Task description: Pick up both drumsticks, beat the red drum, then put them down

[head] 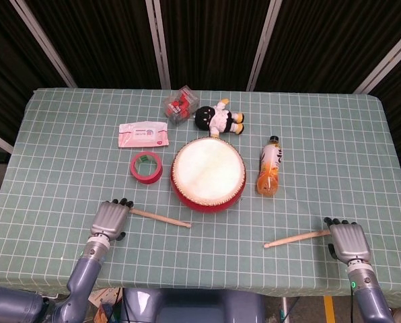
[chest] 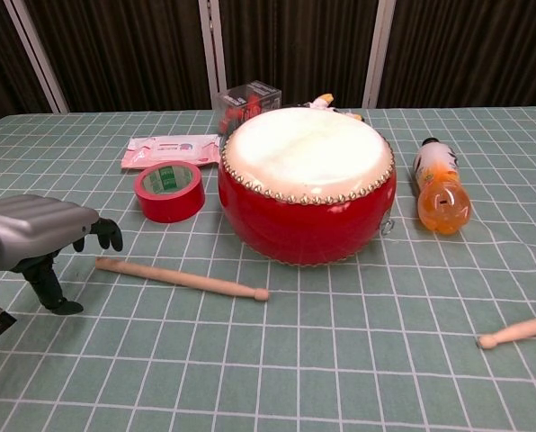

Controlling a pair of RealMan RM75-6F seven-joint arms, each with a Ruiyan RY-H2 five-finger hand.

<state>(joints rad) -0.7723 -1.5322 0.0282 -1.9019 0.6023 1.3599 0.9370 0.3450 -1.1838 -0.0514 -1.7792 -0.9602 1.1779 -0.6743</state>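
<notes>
Both drumsticks, the left drumstick (head: 161, 219) and the right drumstick (head: 297, 237), lie on the table (head: 335, 155) before the red drum (head: 208, 173), my left hand (head: 109, 219) and right hand (head: 348, 241) unclenched, holding nothing.

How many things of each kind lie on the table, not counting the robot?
Wooden drumsticks: 2
Round red drum with white skin: 1
Red tape roll: 1
Orange drink bottle: 1
Pink wipes pack: 1
Black-headed plush doll: 1
Clear box with red contents: 1
Total: 8
</notes>
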